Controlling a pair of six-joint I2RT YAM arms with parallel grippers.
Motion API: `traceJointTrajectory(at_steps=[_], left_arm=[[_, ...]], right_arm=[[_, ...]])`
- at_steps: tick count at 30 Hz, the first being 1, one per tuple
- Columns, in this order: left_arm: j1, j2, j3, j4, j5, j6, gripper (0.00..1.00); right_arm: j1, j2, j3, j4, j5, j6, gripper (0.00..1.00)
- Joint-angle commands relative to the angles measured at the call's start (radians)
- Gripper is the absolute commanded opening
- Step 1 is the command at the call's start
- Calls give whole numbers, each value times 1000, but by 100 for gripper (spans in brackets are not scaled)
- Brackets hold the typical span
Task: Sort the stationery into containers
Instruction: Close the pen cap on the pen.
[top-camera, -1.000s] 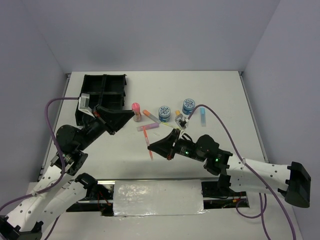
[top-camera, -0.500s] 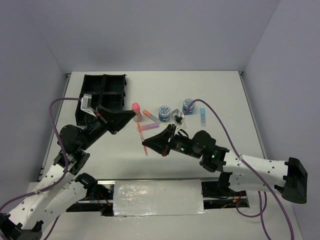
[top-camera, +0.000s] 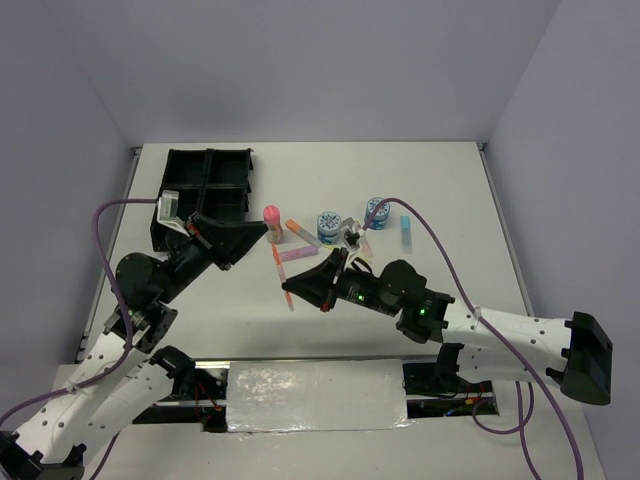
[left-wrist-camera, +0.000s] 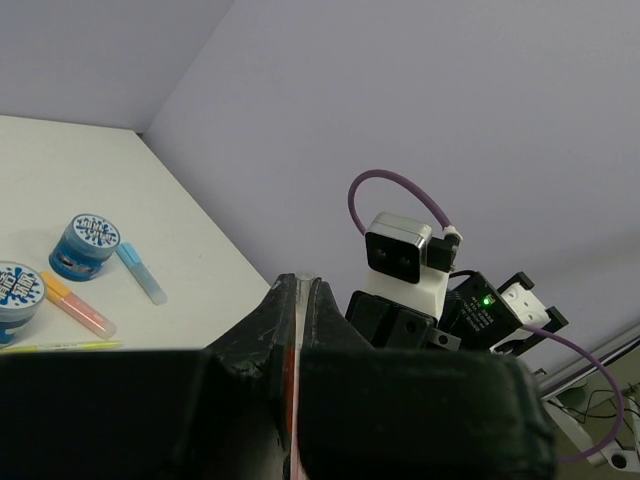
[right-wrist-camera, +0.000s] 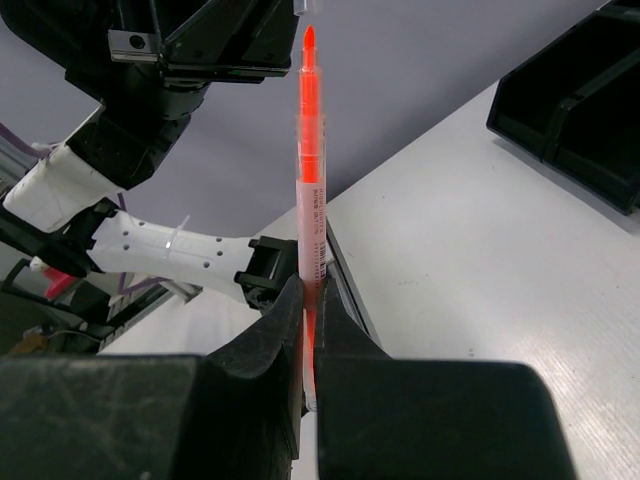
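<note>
The right gripper (top-camera: 288, 287) has its jaws clamped on the thin orange pen (right-wrist-camera: 311, 150), held clear of the surface (top-camera: 450, 180) (its tip points toward the left gripper (top-camera: 266, 229)). The left jaws are pressed together, just beside the pink-capped tube (top-camera: 271, 216). The black tray (top-camera: 228, 152) lies at the far left.

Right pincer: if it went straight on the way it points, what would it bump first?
Most likely the left arm. The right pincer, shut on the orange pen, points left across bare table toward it. Height is hard to judge, so it might pass beside.
</note>
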Motion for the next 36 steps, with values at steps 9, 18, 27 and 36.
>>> traceJointTrajectory(at_steps=[9,18,27,36], left_arm=[[-2,-10,13,49,-7,2,0],[-2,6,-12,73,-7,-14,0],[-2,6,-35,99,-4,-29,0],[-2,-28,8,27,-53,20,0]], right_arm=[[9,-12,53,-6,42,-40,0],[11,-4,68,-7,42,-43,0],[9,11,82,-26,53,-46,0],[9,28,71,-19,30,-37,0]])
